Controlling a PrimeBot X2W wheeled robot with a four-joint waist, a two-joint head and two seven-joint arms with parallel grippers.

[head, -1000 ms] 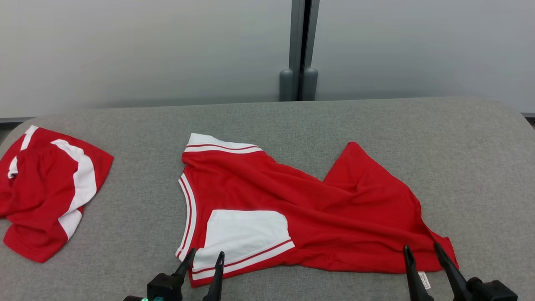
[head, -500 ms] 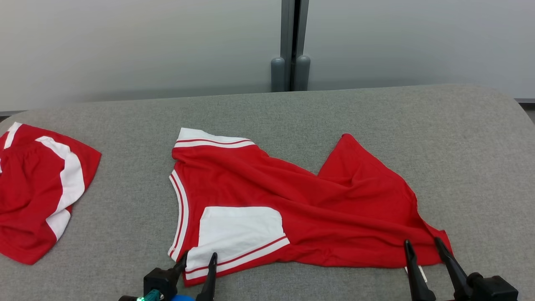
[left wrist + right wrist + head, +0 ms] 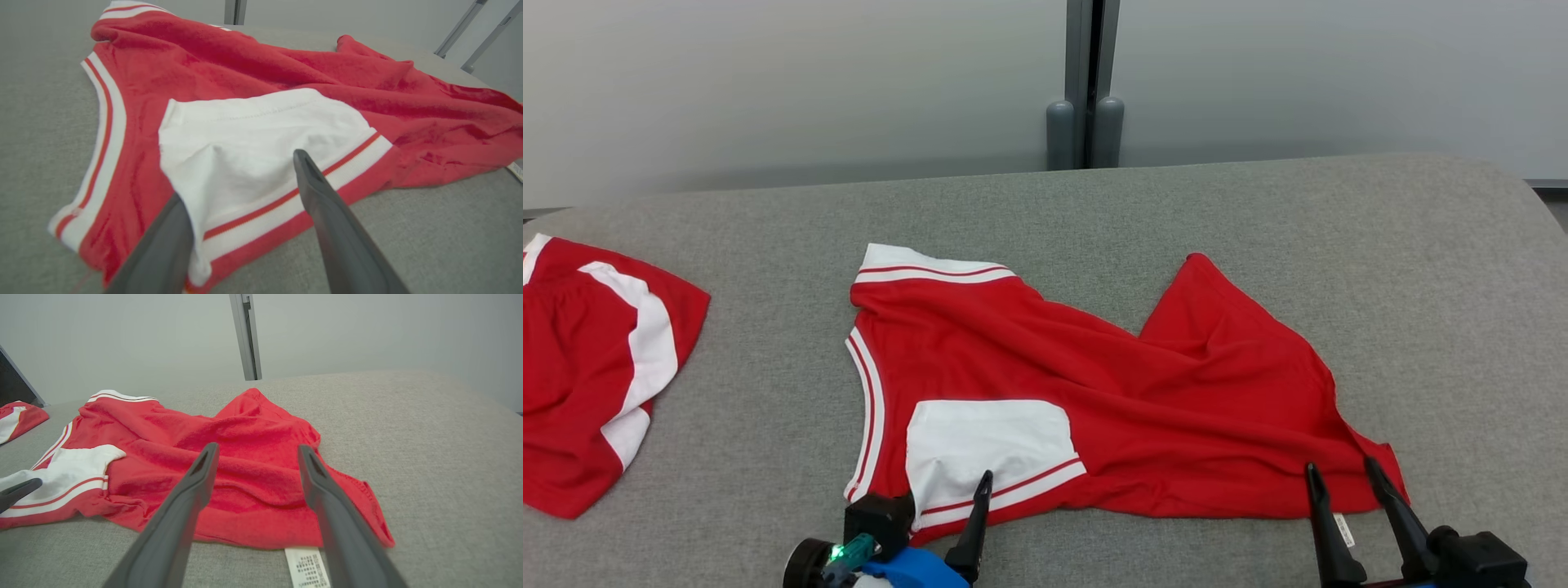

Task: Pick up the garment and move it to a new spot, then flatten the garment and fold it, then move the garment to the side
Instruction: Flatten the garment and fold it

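Note:
The garment [image 3: 1111,392] is a red shirt with white, red-striped sleeves, lying crumpled on the grey table [image 3: 1217,212]. My left gripper [image 3: 943,492] is open at the near white sleeve [image 3: 988,441]. In the left wrist view, the left gripper [image 3: 240,175] has one finger over the white sleeve [image 3: 261,134] and the other finger's tip hidden at the sleeve's edge. My right gripper [image 3: 1339,467] stands open over the garment's near right corner. The right wrist view has the right gripper [image 3: 257,448] spread above the red hem [image 3: 253,526], holding nothing.
A second red and white garment [image 3: 588,367] lies at the table's left end. A white care label [image 3: 1343,531] sticks out from the hem by the right fingers. A grey post [image 3: 1085,122] stands behind the table against a pale wall.
The camera has shifted, so everything sits further left. My left gripper has turned and slid right and forward onto the white sleeve. The right gripper has hardly moved against the garment.

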